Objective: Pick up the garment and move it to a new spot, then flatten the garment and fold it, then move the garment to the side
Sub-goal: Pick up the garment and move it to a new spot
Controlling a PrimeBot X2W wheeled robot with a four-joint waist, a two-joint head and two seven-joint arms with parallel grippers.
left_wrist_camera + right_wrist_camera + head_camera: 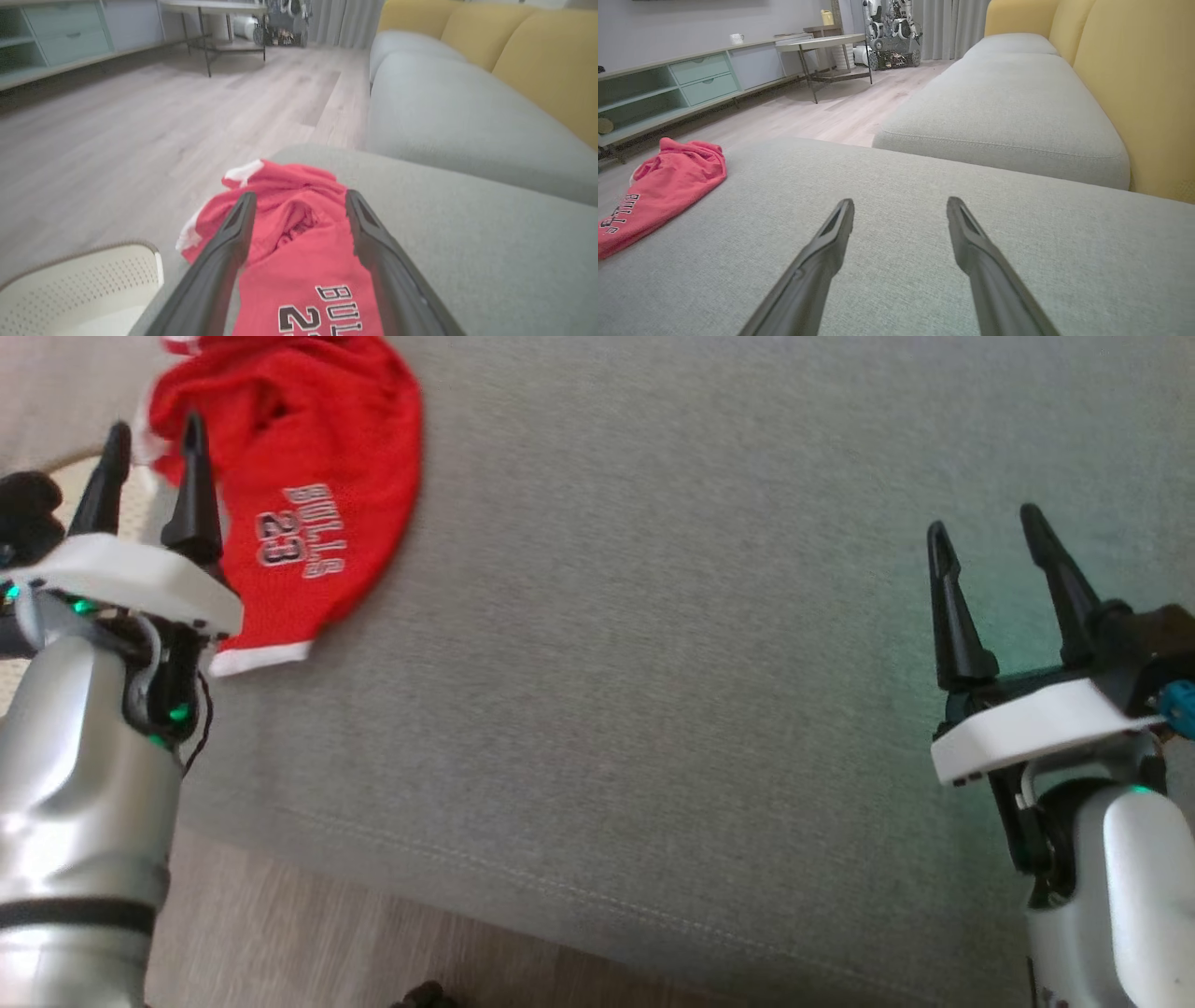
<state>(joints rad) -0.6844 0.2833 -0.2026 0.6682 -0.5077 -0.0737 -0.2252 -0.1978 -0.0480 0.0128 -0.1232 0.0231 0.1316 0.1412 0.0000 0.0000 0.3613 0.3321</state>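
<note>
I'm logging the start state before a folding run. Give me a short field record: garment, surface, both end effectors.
garment: red jersey, crumpled, near the cushion's left edge
surface: grey sofa cushion
left end effector: open, at the garment, nothing gripped
right end effector: open, over bare cushion, apart from the garment
stage: garment not yet picked up

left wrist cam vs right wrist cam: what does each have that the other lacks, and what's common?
Left wrist: a white perforated basket at lower left, and the open left tool pointed over the crumpled red jersey.
Right wrist: the open right tool over bare grey cushion, and a white mug on the teal cabinet; the jersey lies off to the left.
Shared: jersey, grey cushion, yellow backrest, wood floor, metal-legged table, cabinet.
</note>
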